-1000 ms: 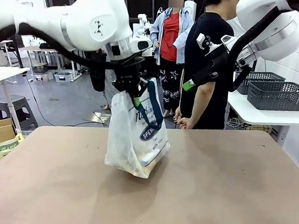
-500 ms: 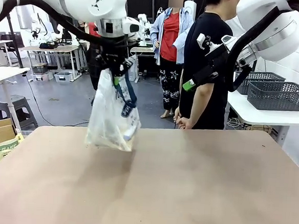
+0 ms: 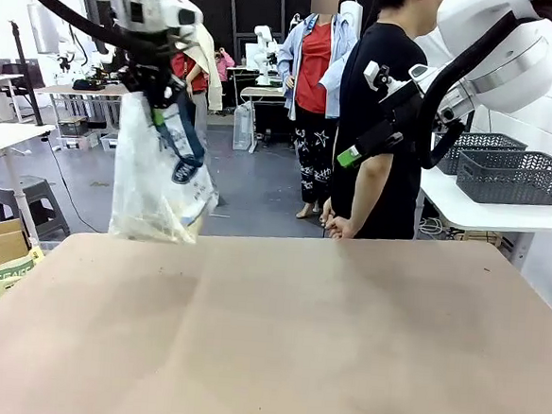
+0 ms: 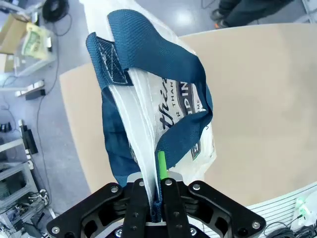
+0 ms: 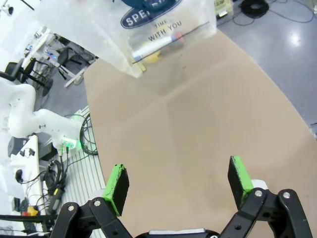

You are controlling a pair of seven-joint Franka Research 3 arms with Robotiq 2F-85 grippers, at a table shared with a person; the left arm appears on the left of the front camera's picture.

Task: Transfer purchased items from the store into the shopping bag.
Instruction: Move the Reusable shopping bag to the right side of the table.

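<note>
Shopping bag (image 3: 154,184) hangs clear of the table (image 3: 342,344) beneath the left gripper (image 3: 156,90), which is closed tight on the gathered top of the plastic together with a navy strap handle (image 4: 163,64). In the left wrist view the two fingers are pressed together with only the bunched plastic and strap between them, and one green pad (image 4: 161,166) shows against the strap just above the fingertips. Below that grip the bag falls away from the tool, its translucent side facing the camera. Script lettering runs down the side beyond the fingers; "thin" can be read, then smaller capitals that look like "THAN" and "DIN", the rest covered by the strap.

From the right wrist view the bag's lower end sits far ahead of the right gripper (image 5: 178,181), at the top of the picture. A dark oval logo (image 5: 148,12) reads "SPEN", cut off by the edge, with "TIME WITH YOU" printed beneath it. Some purchased items (image 5: 151,49) show through the plastic at the bottom, a pale tube-like one and something yellow; their labels are too blurred to read.

The right gripper is spread wide with nothing between its green pads, held high over the bare tabletop.
</note>
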